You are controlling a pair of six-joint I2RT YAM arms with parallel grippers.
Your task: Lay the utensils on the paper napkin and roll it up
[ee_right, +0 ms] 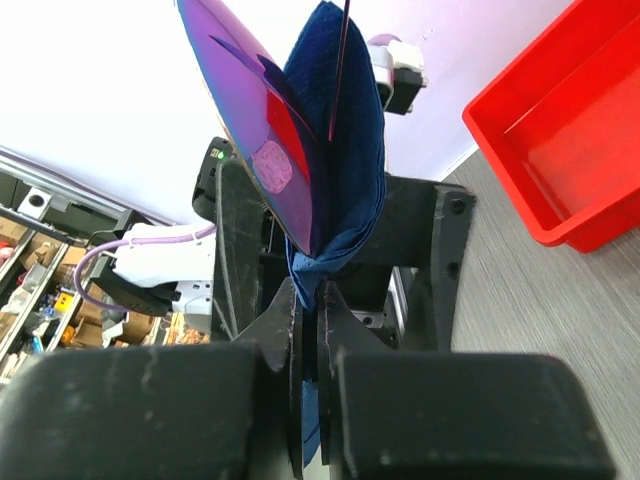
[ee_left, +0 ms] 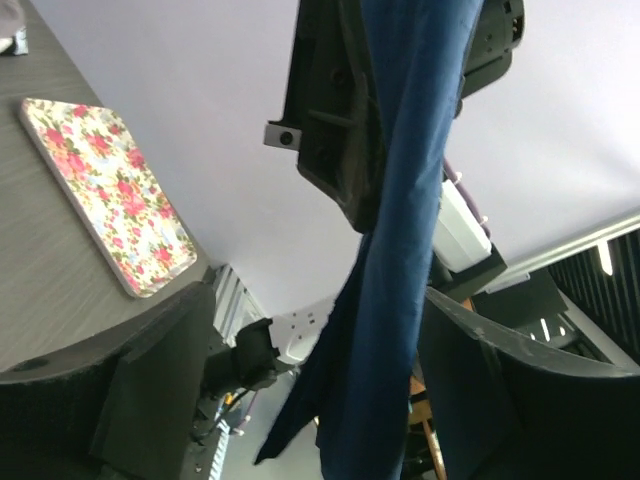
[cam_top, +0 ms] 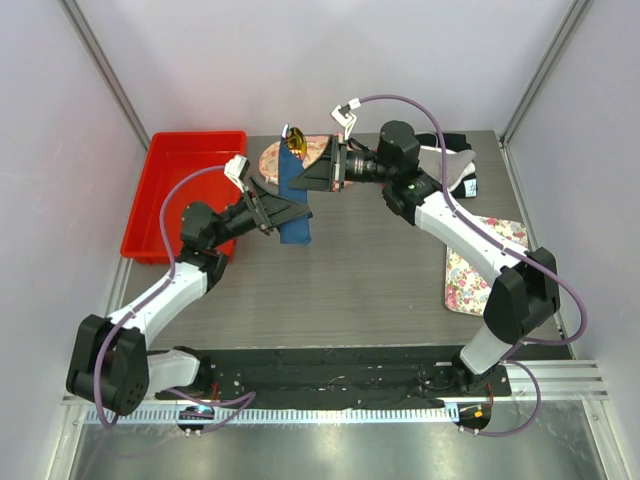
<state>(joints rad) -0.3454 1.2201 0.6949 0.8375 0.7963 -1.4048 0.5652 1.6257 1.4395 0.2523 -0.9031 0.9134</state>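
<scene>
The dark blue paper napkin (cam_top: 296,225) hangs crumpled in the air over the table's back middle. My right gripper (cam_top: 305,178) is shut on its upper part; the wrist view shows the jaws (ee_right: 310,300) pinching blue paper (ee_right: 345,150). A glossy purple-pink piece (ee_right: 255,120) stands against the napkin just above those jaws; I cannot tell whether it is gripped. My left gripper (cam_top: 285,212) is open, its fingers (ee_left: 150,390) wide apart with the napkin (ee_left: 400,250) hanging between them. A yellowish utensil end (cam_top: 295,143) shows by the peach cloth.
A red tray (cam_top: 185,190) sits at the back left and shows in the right wrist view (ee_right: 560,120). A peach floral cloth (cam_top: 272,160) lies behind the grippers. A white floral mat (cam_top: 480,265) lies at the right, seen too from the left wrist (ee_left: 105,190).
</scene>
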